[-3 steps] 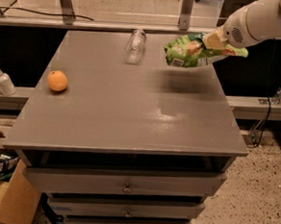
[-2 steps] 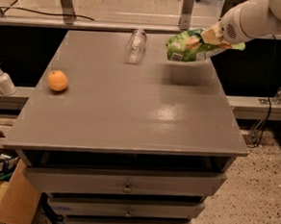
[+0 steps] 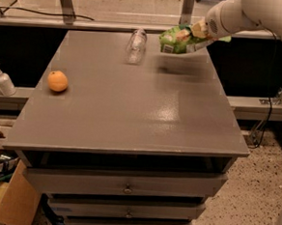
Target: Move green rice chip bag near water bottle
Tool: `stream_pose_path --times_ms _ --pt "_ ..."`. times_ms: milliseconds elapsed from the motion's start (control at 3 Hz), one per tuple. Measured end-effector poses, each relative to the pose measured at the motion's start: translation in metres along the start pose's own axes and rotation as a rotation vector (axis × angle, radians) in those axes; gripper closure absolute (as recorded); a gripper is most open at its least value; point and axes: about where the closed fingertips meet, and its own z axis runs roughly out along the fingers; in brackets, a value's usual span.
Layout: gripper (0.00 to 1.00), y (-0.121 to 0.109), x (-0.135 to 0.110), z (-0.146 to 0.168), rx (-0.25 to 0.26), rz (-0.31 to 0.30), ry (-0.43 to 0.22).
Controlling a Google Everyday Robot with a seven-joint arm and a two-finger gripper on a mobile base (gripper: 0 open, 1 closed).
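End effector (image 3: 201,31) around crinkly bag (image 3: 175,39), aloft

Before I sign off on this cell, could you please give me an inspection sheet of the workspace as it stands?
Surface: grey cabinet top, glossy, with glare right of centre.
Job's things: green rice chip bag held in the air over the far right part, its shadow beneath; water bottle lying on its side to the bag's left, apart from it.
Clutter: orange near the left edge.
Grippers: gripper at the far right, shut on the bag's upper edge.
Cables: black cable hanging at right; thin cable behind the cabinet.
Surroundings: pump dispenser bottle on the left ledge; cardboard box at lower left.
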Motion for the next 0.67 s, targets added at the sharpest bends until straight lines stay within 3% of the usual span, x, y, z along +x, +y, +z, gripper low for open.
stream_pose_path --times_ms 667 --pt "1.0 0.006 -0.01 0.048 -0.001 0.035 -0.005"
